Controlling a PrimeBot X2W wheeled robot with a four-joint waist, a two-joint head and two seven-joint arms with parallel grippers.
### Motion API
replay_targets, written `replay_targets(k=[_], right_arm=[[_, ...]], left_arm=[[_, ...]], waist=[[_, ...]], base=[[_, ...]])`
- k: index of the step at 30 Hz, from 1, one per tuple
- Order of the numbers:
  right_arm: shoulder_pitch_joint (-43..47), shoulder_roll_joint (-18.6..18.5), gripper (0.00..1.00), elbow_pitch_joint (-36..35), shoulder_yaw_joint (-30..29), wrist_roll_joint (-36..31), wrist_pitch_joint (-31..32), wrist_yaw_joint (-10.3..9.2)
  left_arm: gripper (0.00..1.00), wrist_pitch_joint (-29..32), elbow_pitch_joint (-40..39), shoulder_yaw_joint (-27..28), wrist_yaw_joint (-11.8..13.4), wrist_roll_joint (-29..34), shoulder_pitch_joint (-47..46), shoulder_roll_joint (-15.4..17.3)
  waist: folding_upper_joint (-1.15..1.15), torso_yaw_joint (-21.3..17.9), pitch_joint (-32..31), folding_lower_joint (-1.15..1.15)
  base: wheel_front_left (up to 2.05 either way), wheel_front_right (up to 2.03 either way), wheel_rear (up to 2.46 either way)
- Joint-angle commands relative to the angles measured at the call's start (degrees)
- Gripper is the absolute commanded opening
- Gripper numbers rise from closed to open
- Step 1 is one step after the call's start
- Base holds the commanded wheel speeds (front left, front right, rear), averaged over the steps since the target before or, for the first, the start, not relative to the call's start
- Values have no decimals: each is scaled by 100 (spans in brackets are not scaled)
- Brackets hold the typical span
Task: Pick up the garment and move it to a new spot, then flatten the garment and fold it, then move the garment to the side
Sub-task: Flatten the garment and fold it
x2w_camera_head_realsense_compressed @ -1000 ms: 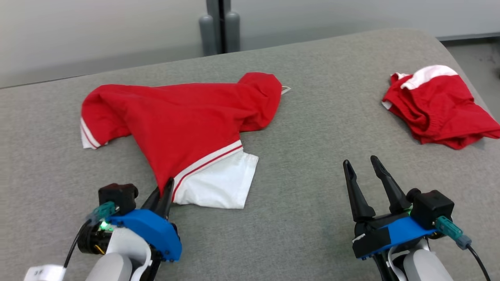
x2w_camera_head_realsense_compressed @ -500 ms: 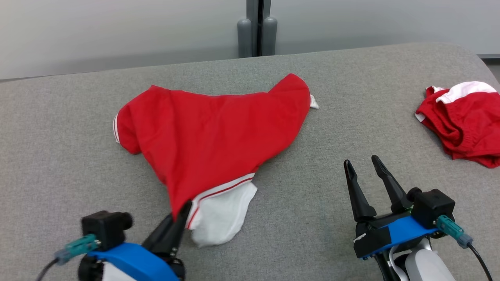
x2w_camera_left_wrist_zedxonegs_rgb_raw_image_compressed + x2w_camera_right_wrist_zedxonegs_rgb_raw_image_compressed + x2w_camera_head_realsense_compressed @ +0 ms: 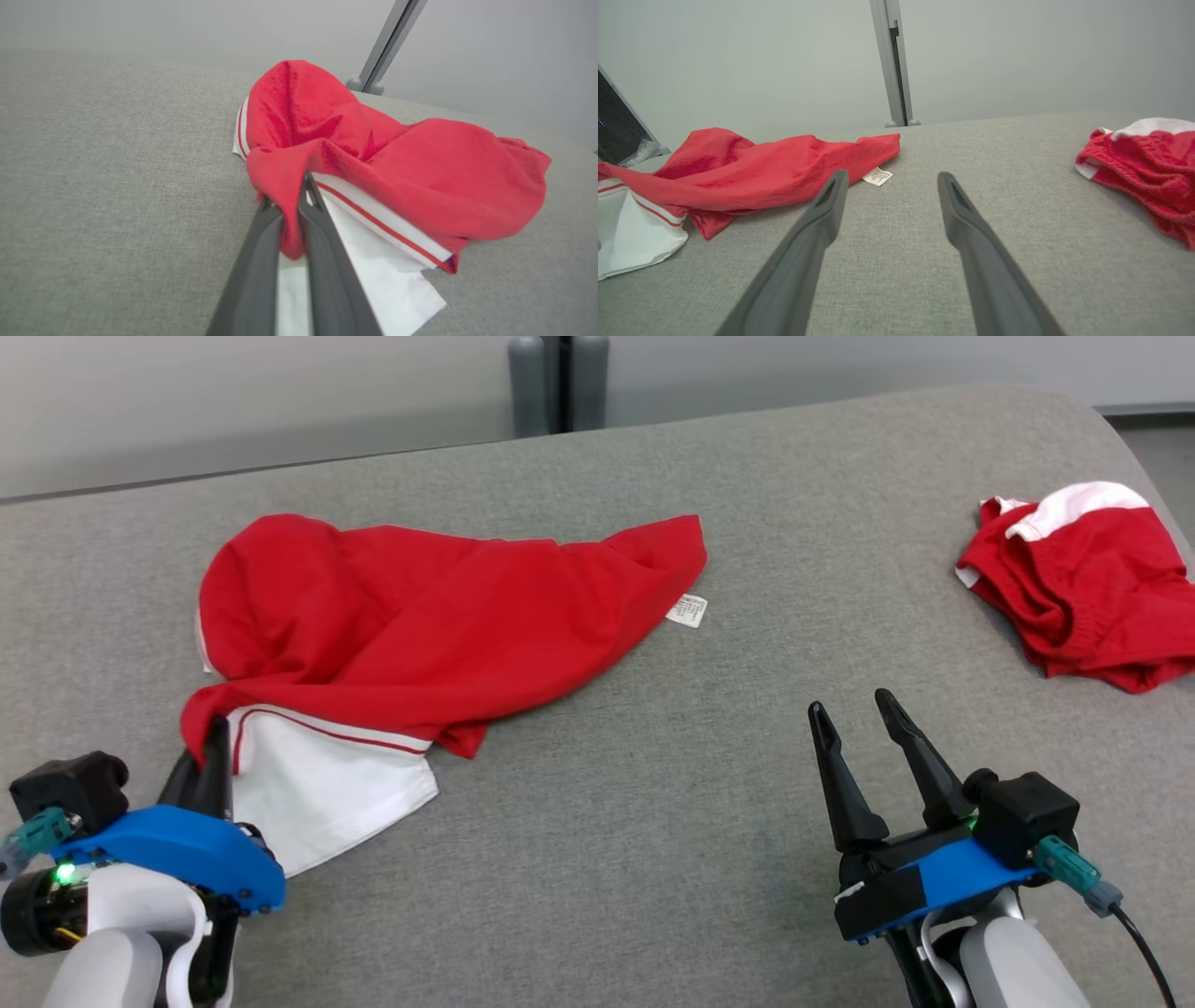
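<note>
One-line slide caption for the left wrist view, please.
Robot's left hand shut on a red fold of the red-and-white garment lying bunched on the grey fabric surface.

even soft light, sharp frames

The garment (image 3: pixel 448 616) is bright red, with a white panel set off by a white band and one thin red stripe. Its label (image 3: pixel 687 610) is white with dark print. The surface (image 3: pixel 653 821) under the garment is a flecked grey weave. Right of the garment, a second cloth (image 3: pixel 1083 607) is red with a white band. The left gripper (image 3: pixel 217 733) and right gripper (image 3: pixel 851 705) have black fingers (image 3: pixel 843 784) and blue housings (image 3: pixel 962 882).
</note>
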Motion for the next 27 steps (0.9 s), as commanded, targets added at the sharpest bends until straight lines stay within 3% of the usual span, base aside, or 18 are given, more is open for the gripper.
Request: replay_targets(k=[1,3,4,5,10,15,27], right_arm=[[-54,-7,100,1,-10,-4,-21,3],[-65,-7,100,10,-7,4,-38,3],[-63,-6,100,17,-11,10,-47,3],[-57,-7,100,23,-17,12,-51,3],[13,-7,100,47,-147,-26,-66,3],[94,-6,100,27,-289,-83,-33,3],[270,-8,100,-132,-386,-165,166,3]], left_arm=[[0,-186,378,69,9,27,-218,-12],[38,-355,774,110,-34,31,-360,-27],[81,-429,927,105,-40,54,-401,-26],[100,-491,1064,106,-58,64,-423,-29],[100,-879,1378,71,-218,84,-410,-51],[100,-1463,1215,-14,-372,227,-219,-127],[100,-2373,610,-278,-394,881,224,-247]], waist=[[0,-75,56,0],[0,-144,95,0],[0,-170,104,0],[0,-193,110,0],[0,-163,66,0],[0,55,-107,0],[0,501,-503,0]], base=[[0,0,0],[0,0,0],[0,0,0],[0,0,0],[0,0,0],[0,0,0],[0,0,0]])
